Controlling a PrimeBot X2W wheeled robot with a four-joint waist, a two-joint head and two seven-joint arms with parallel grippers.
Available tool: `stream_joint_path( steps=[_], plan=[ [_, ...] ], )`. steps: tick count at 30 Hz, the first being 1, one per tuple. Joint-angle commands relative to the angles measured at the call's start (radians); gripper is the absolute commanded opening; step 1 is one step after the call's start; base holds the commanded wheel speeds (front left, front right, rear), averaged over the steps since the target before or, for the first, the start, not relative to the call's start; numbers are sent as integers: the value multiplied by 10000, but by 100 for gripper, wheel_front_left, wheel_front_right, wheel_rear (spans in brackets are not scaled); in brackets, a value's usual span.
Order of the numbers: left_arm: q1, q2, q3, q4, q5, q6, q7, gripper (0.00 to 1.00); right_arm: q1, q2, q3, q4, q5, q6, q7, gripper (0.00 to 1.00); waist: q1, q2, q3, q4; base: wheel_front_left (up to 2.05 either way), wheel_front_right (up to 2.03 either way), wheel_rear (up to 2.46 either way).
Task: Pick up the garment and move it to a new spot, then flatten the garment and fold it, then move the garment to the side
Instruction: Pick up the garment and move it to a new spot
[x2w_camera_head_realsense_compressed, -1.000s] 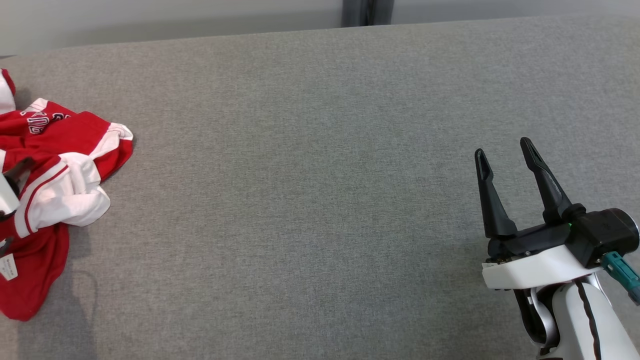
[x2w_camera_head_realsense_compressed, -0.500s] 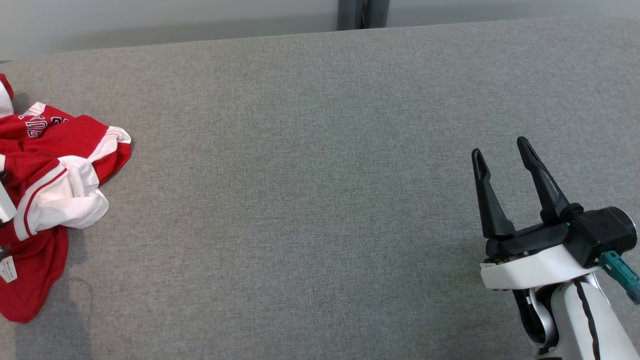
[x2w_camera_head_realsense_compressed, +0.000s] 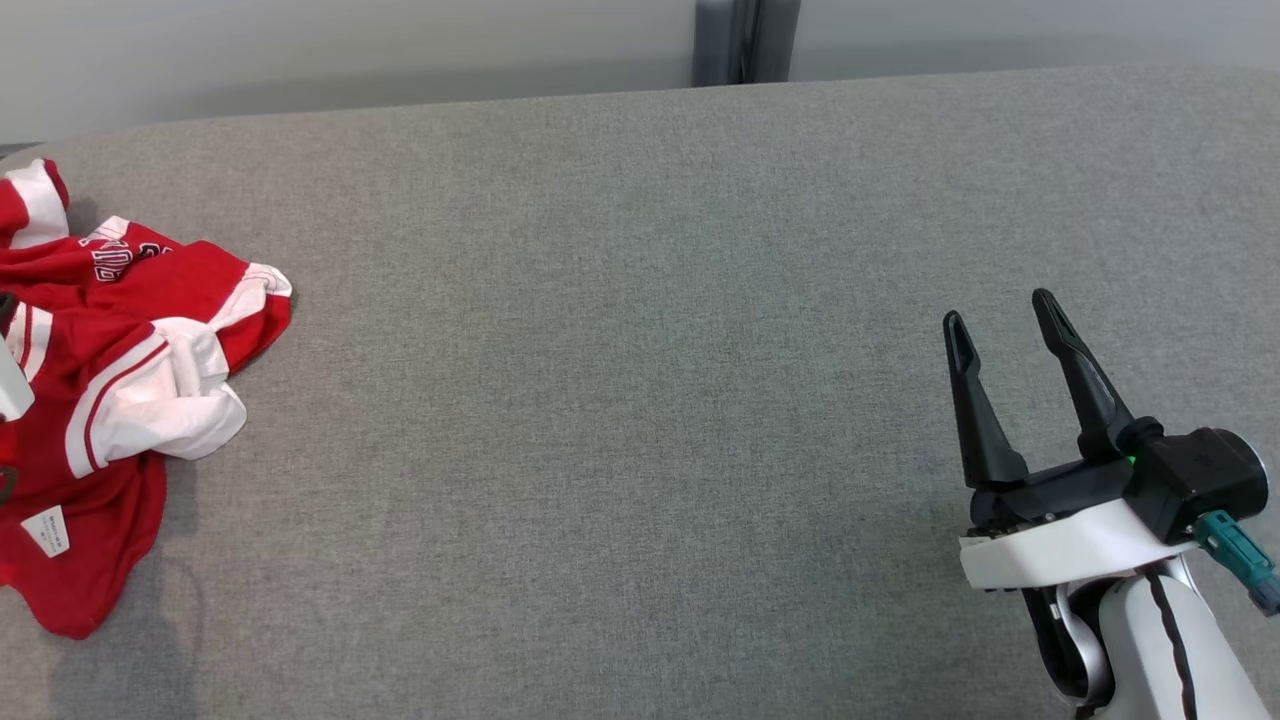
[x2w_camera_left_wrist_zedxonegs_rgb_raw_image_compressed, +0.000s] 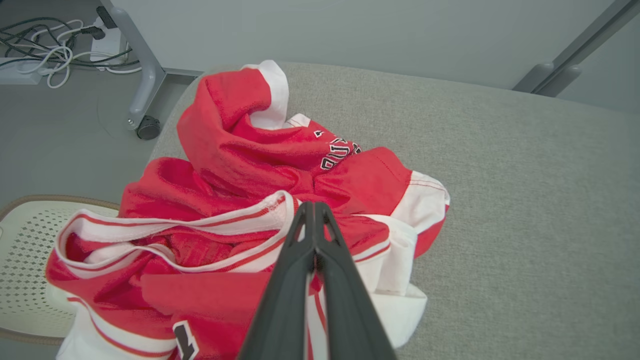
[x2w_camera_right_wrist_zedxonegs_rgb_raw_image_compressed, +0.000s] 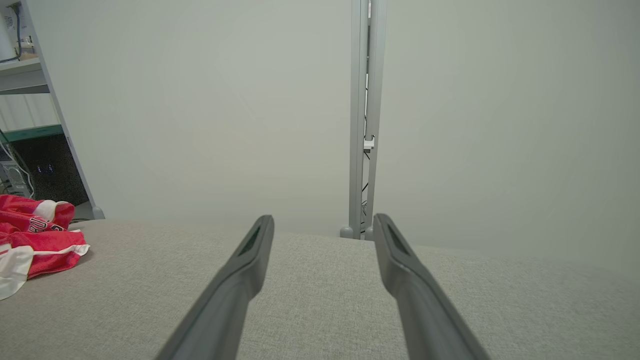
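Above the crumpled garment (x2w_camera_left_wrist_zedxonegs_rgb_raw_image_compressed: 235, 150) at the grey padded surface's (x2w_camera_head_realsense_compressed: 640, 400) left edge, the left gripper (x2w_camera_left_wrist_zedxonegs_rgb_raw_image_compressed: 314, 212) is closed and empty, the right gripper (x2w_camera_head_realsense_compressed: 995, 307) wide and empty near the right edge; moving, flattening and folding remain.

Wide grey fabric surface (x2w_camera_head_realsense_compressed: 640, 300) in front, plain pale wall (x2w_camera_right_wrist_zedxonegs_rgb_raw_image_compressed: 200, 100) behind, grey metal post (x2w_camera_right_wrist_zedxonegs_rgb_raw_image_compressed: 364, 120) against it. Off the left edge, grey floor (x2w_camera_left_wrist_zedxonegs_rgb_raw_image_compressed: 50, 125) with tangled cables (x2w_camera_left_wrist_zedxonegs_rgb_raw_image_compressed: 45, 45), wheeled frame leg (x2w_camera_left_wrist_zedxonegs_rgb_raw_image_compressed: 131, 40), cream perforated plastic piece (x2w_camera_left_wrist_zedxonegs_rgb_raw_image_compressed: 25, 250). Shelf (x2w_camera_right_wrist_zedxonegs_rgb_raw_image_compressed: 22, 75), dark computer case (x2w_camera_right_wrist_zedxonegs_rgb_raw_image_compressed: 50, 170). Soft, even light.

One garment (x2w_camera_head_realsense_compressed: 130, 380); one grey surface (x2w_camera_head_realsense_compressed: 640, 400); four fingers (x2w_camera_head_realsense_compressed: 975, 410).
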Motion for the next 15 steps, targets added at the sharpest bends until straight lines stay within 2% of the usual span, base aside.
stream_joint_path(
  steps=[1,5,6,8,11,15],
  plan=[
    [9,130,-97,-161,-9,-13,-160,0,78,-6,7,38,66,3,-50,100,0,0,-203,75,0,0,0],
    [224,134,-310,-657,15,-13,-467,0,260,18,-6,72,107,3,-50,100,0,0,-498,123,0,0,0],
    [286,139,-331,-814,2,-13,-597,10,283,21,-20,86,123,5,-50,100,0,0,-575,129,0,0,0],
    [486,100,-302,-1082,-103,-13,-874,100,354,30,-60,96,158,3,-51,100,0,0,-757,120,0,0,0],
    [723,147,-236,-1371,-122,-13,-1210,100,472,41,-68,134,187,5,-50,100,0,0,-952,50,0,0,0],
    [1500,-49,-117,-2214,-157,82,-2266,100,626,38,-140,146,221,3,-51,100,0,0,-1300,-169,0,0,0]
  ],
)
